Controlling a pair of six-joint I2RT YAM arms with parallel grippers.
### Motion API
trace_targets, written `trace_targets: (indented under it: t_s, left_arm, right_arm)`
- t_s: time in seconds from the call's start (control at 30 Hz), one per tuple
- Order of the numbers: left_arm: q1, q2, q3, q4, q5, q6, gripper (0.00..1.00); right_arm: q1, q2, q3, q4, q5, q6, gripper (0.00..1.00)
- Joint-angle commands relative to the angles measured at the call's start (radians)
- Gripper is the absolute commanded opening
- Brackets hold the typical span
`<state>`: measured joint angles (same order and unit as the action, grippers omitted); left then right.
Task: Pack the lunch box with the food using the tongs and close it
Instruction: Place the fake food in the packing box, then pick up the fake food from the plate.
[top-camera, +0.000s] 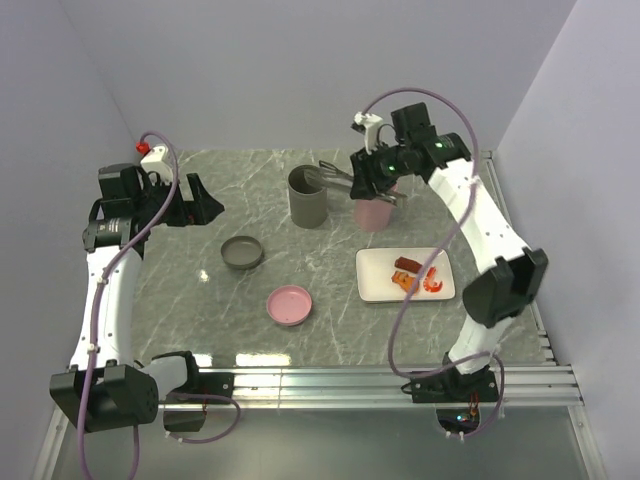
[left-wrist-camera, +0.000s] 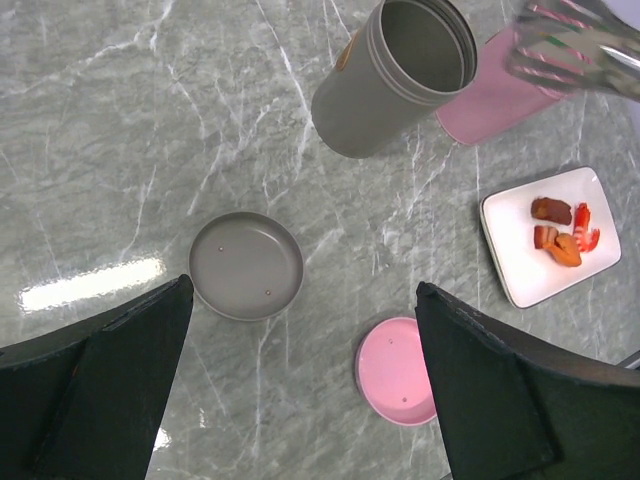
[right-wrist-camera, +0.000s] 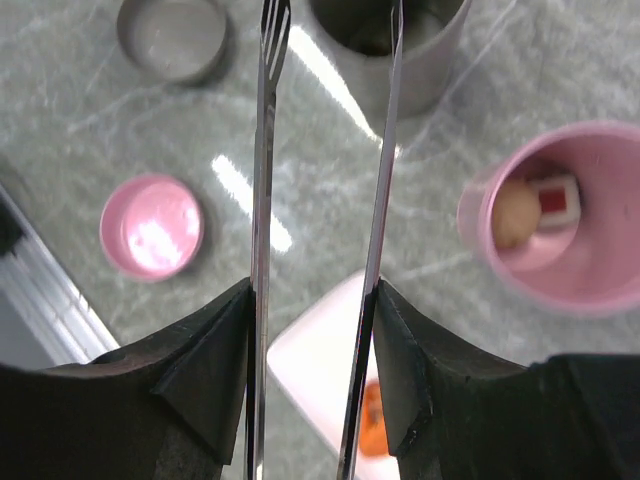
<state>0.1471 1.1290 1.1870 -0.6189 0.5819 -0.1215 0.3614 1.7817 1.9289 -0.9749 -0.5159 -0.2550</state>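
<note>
Ahead of the right pincer (right-wrist-camera: 312, 300) clamping their arms, the tongs (right-wrist-camera: 262, 180) are pointing straight away, tips at the grey canister's (right-wrist-camera: 430, 70) rim; rightward, a pink cup (right-wrist-camera: 600, 290) is holding pale ball (right-wrist-camera: 515, 215) and sushi roll (right-wrist-camera: 556, 196). Left pincer (left-wrist-camera: 305, 290) is gaping.

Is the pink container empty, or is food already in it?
Not empty: a pale ball and a red-centred sushi roll lie inside the pink container.

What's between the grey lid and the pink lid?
Nothing. The top view shows only bare marble table between the grey lid and the pink lid.
</note>
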Motion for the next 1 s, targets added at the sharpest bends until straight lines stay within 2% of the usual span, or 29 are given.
trace_targets:
  t_s: [0.0,0.27,0.47,0.67,0.97]
  left_arm:
    - [0.000,-0.017,0.057,-0.022,0.019,0.054,0.99]
    - [0.002,-0.031,0.051,-0.025,0.048,0.063,0.99]
    - [0.000,-0.041,0.030,-0.010,0.073,0.056,0.99]
    - [0.000,-0.040,0.029,-0.008,0.087,0.048,0.99]
    - [0.000,-0.054,0.025,-0.024,0.075,0.065,0.99]
  right_arm:
    - [-0.024,-0.198,-0.097,-0.059,0.017,-0.058,0.55]
    - [-0.142,-0.458,-0.453,-0.152,0.077,-0.173,0.55]
    - [-0.292,-0.547,-0.637,-0.188,0.143,-0.311,0.53]
    - [-0.381,-0.536,-0.673,-0.228,0.180,-0.400,0.53]
    - [-0.400,-0.577,-0.700,-0.357,0.168,-0.494,0.52]
